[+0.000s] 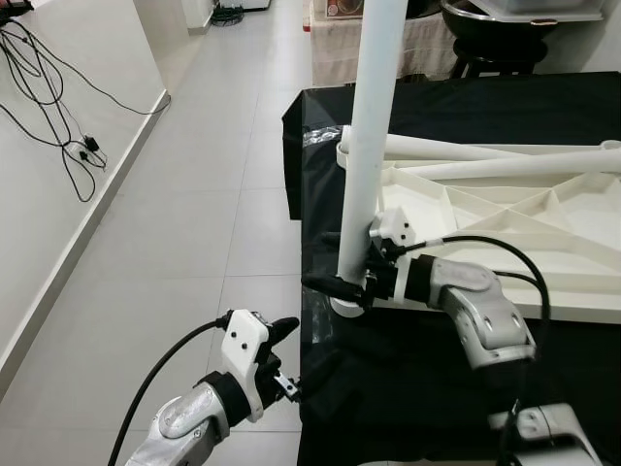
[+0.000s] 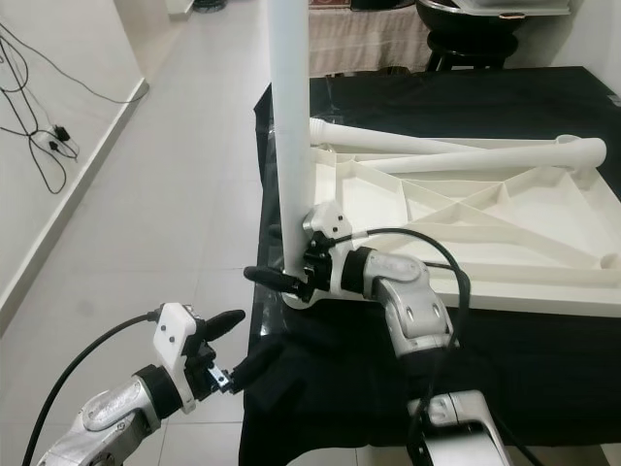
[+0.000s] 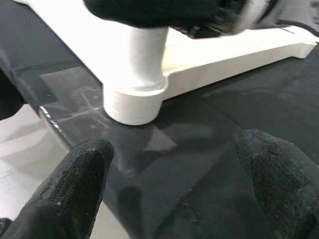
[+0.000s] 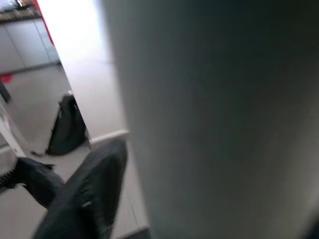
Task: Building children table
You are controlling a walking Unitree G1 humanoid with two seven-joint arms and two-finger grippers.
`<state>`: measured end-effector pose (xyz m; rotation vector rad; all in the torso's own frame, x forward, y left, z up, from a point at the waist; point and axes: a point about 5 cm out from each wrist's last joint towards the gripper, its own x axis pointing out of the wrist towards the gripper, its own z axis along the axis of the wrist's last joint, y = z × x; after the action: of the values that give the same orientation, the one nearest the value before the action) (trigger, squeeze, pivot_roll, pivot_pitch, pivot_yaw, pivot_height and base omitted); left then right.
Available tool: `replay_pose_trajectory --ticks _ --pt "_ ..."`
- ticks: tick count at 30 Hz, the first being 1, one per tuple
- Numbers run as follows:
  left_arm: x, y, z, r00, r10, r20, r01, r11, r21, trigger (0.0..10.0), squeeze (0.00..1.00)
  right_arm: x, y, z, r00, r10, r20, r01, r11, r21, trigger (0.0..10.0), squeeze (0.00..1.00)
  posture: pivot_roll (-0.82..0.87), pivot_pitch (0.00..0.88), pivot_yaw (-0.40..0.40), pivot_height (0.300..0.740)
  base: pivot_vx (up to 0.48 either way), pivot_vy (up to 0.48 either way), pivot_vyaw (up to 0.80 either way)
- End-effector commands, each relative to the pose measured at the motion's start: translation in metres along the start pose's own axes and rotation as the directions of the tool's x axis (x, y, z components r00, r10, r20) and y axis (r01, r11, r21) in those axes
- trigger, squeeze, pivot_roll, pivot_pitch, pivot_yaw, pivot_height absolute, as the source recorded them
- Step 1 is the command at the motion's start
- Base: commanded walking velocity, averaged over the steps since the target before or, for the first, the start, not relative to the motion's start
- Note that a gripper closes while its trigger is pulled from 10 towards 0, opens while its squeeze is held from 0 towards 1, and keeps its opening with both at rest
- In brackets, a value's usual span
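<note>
Right gripper point(image 1: 351, 283) clamped on the upright white table leg point(image 1: 372, 136) near its foot, one black finger point(image 4: 84, 199) lying against the leg's side. Leg standing vertical in the round corner socket point(image 3: 132, 104) of the white tabletop point(image 1: 505, 228), which lies underside up, ribs showing, on a black-draped table point(image 1: 466, 107). Two more white legs point(image 2: 456, 153) lying loose across the far part of the tabletop, converging toward the right.

Left gripper point(image 1: 286, 357) held low, just off the near left corner of the black cloth, below the socket; fingers point(image 3: 75, 184) spread apart with nothing between them, aimed at the socket.

Black cables point(image 1: 49, 87) trailing down the white wall at left onto the grey tiled floor point(image 1: 213, 194). A dark backpack point(image 4: 65, 127) on the floor against a far wall in the right wrist view.

No brand marks, labels or legible writing found on any part.
</note>
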<state>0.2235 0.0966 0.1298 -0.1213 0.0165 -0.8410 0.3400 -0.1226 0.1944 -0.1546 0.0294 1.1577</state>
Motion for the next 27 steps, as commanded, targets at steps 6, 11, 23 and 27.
replay_pose_trajectory --ticks 6,11,23,27 --pt "0.0 -0.005 -0.002 1.0 -0.001 -0.006 0.001 1.0 -0.006 10.0 0.0 0.009 -0.006 -0.006 0.996 0.09 -0.026 -0.088 0.995 0.049 0.0 0.0 0.02 0.172 0.039 0.74 0.0 0.0 0.0" --pt "-0.001 -0.005 -0.001 1.0 -0.003 -0.005 0.003 1.0 -0.01 10.0 0.0 -0.004 -0.007 -0.014 0.998 0.035 -0.05 -0.034 0.999 0.034 0.0 0.0 0.01 0.179 0.042 0.74 0.0 0.0 0.0" --pt "-0.005 0.005 0.001 1.0 0.005 -0.005 -0.005 1.0 -0.006 10.0 0.0 -0.013 0.059 -0.058 0.69 -0.696 -0.199 0.722 0.683 0.114 0.0 0.0 -0.05 0.177 0.069 0.74 0.0 0.0 0.0" --pt "-0.001 0.007 -0.001 1.0 -0.019 -0.019 0.019 1.0 0.003 10.0 0.0 -0.005 0.044 -0.052 0.74 -0.657 -0.146 0.672 0.731 0.119 10.0 0.0 -0.03 0.152 0.053 0.74 0.0 0.0 0.0"
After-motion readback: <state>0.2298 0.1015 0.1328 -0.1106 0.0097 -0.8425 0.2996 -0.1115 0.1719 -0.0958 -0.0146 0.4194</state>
